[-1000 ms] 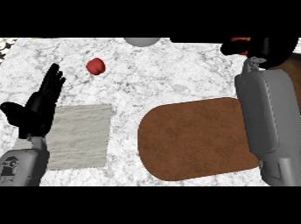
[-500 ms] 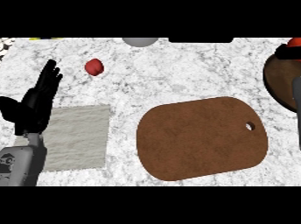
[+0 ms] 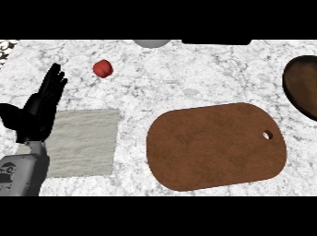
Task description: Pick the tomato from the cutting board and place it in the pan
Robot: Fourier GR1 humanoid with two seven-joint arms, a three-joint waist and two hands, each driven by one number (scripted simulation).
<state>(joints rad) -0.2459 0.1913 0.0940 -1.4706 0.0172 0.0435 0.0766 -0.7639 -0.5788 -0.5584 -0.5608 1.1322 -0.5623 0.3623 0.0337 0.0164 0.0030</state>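
The brown cutting board (image 3: pixel 215 145) lies at the centre right of the counter with nothing on it. A dark brown pan (image 3: pixel 312 90) shows at the right edge, cut off by the view; its visible inside holds no tomato. A small red object (image 3: pixel 103 68) sits on the marble counter at the upper left, apart from both the board and the pan. My left hand (image 3: pixel 35 113) rests at the left, open with its fingers up, holding nothing. My right hand does not show.
A grey cloth (image 3: pixel 83 143) lies flat beside my left forearm. A grey round thing (image 3: pixel 151 43) and a dark object (image 3: pixel 215 41) sit at the counter's far edge. Patterned floor shows at the top corners.
My right arm, earlier over the far right with something red near its hand, has left the view. The pan now shows uncovered at the right edge. The left hand has kept still.
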